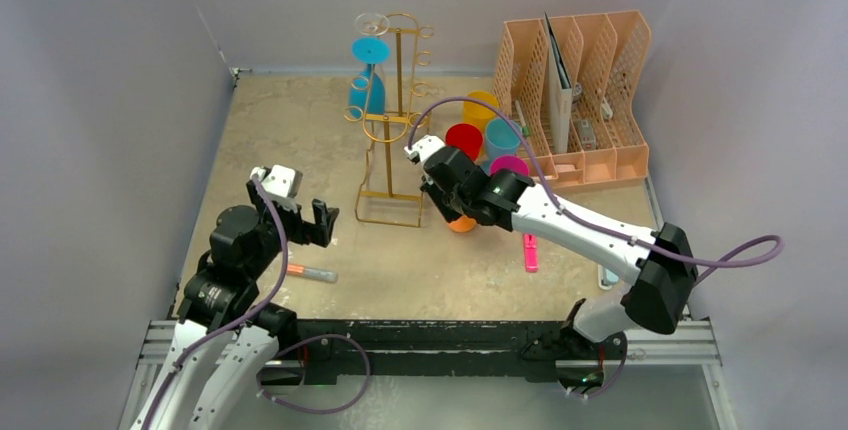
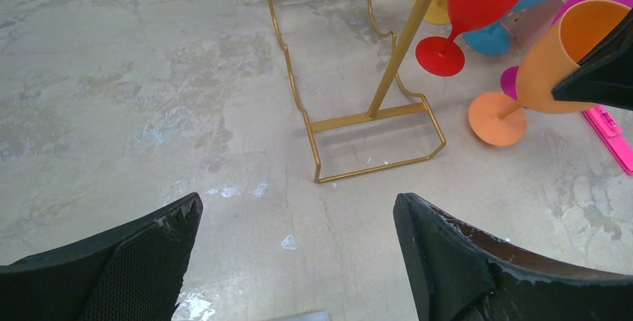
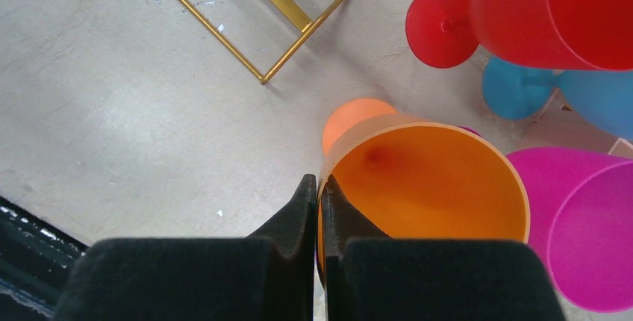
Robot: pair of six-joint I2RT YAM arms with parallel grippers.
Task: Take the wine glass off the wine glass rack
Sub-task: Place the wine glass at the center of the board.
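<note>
The gold wire wine glass rack (image 1: 395, 120) stands at the back middle of the table. A blue wine glass (image 1: 364, 90) hangs upside down on its left side, with a clear glass (image 1: 371, 23) above it. My right gripper (image 1: 455, 208) is just right of the rack's base, shut on the rim of an orange wine glass (image 3: 425, 187), one finger inside the bowl and one outside (image 3: 319, 183). The orange glass (image 2: 560, 60) is upright with its foot at the table. My left gripper (image 1: 305, 220) is open and empty (image 2: 298, 209), well above the table, left of the rack's base (image 2: 400, 56).
Red (image 1: 463, 138), teal (image 1: 500, 135), yellow (image 1: 480, 105) and magenta (image 1: 509, 165) glasses stand right of the rack. A peach perforated file organiser (image 1: 585, 90) stands at the back right. A pink marker (image 1: 530, 252) and another pen (image 1: 310, 272) lie on the table near the front.
</note>
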